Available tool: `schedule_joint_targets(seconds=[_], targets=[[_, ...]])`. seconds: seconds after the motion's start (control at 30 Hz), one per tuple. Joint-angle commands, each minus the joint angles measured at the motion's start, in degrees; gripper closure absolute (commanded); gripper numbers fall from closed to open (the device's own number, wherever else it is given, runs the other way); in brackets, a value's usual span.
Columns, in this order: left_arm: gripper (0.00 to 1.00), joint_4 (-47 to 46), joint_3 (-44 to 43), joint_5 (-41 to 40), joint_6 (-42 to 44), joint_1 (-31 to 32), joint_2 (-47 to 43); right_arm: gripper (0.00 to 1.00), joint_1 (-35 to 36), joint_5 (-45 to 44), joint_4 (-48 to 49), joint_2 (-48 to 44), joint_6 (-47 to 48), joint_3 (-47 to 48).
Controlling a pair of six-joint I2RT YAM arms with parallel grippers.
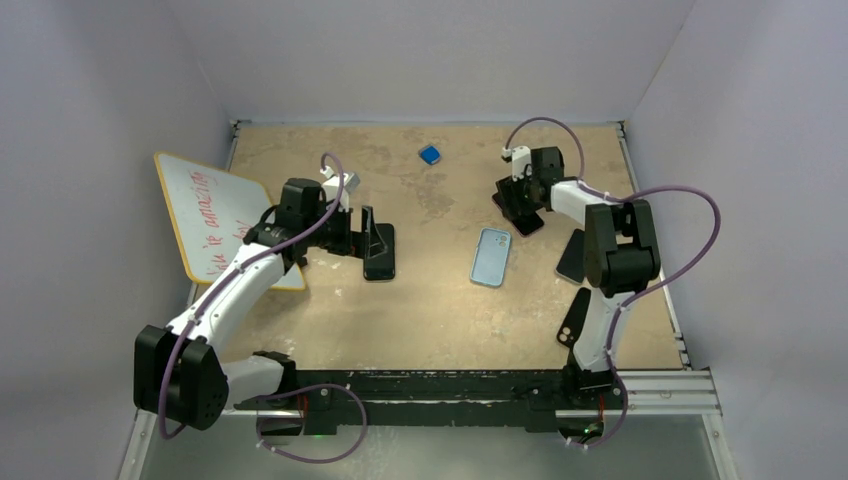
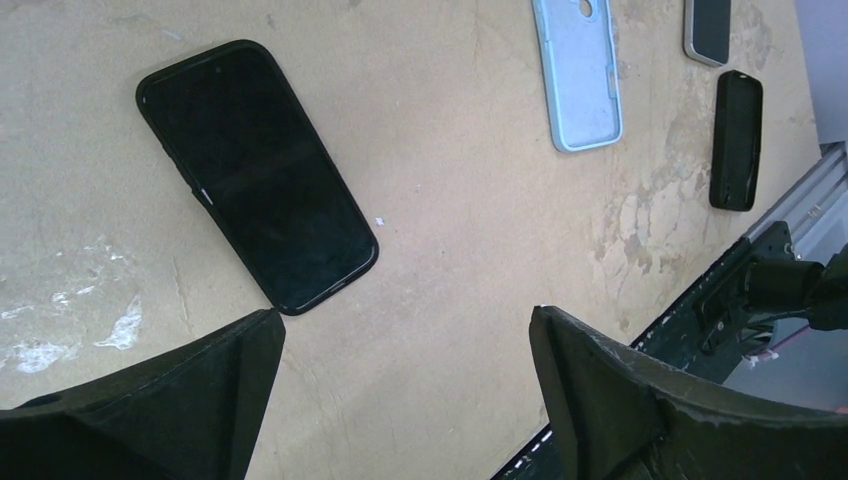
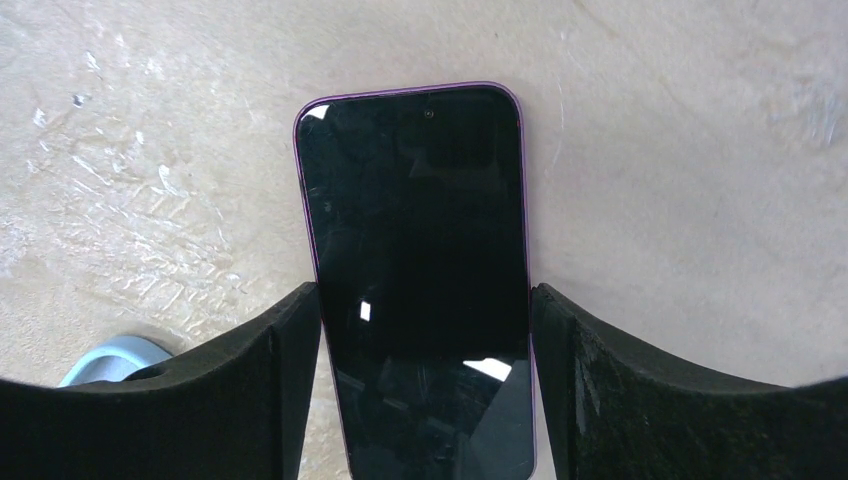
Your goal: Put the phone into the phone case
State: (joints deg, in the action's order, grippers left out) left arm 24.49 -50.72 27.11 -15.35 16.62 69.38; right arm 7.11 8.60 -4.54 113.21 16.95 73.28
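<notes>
A phone with a purple rim and dark screen [image 3: 420, 250] lies flat on the tan table, and also shows in the top view [image 1: 528, 224]. My right gripper [image 3: 425, 300] straddles it, one finger against each long edge; in the top view it [image 1: 520, 212] sits at the back right. The empty light blue phone case [image 1: 492, 256] lies open side up in the middle of the table, left of and nearer than the phone. It shows in the left wrist view [image 2: 578, 75] and as a corner in the right wrist view [image 3: 100, 362]. My left gripper [image 2: 405, 315] is open and empty, well above the table.
A black cased phone [image 2: 255, 170] lies by my left gripper [image 1: 372, 235]. A black case [image 2: 737, 140] and a grey-edged phone [image 2: 708, 28] lie near the right edge. A whiteboard [image 1: 210, 215] leans at the left. A small blue object [image 1: 430, 154] lies at the back.
</notes>
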Motion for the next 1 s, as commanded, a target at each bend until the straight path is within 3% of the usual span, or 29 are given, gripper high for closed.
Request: schedule_joint_targets(seconds=[0.0, 0.2, 0.3, 0.53, 0.97], targets=[[0.02, -1.35, -0.44, -4.23, -1.14, 1.25, 0.52, 0.36, 0.09, -4.45, -4.98, -2.07, -5.53, 0.73], [0.11, -2.99, -3.64, -9.33, -8.12, 8.82, 4.3, 0.37, 0.18, -2.82, -4.12, -4.73, -13.74, -1.23], [0.13, -4.95, -6.0, -13.14, -10.83, 15.72, 7.9, 0.37, 0.59, -4.25, -5.54, -5.41, -18.2, -1.49], [0.2, -14.63, -11.43, -17.1, -15.81, 24.92, 18.99, 0.4, 1.56, -11.17, -8.08, -6.95, -25.15, -3.58], [0.3, -33.7, -15.9, -19.06, -20.63, 29.28, 36.68, 0.41, 2.49, -13.84, -12.32, -6.15, -31.53, -2.9]])
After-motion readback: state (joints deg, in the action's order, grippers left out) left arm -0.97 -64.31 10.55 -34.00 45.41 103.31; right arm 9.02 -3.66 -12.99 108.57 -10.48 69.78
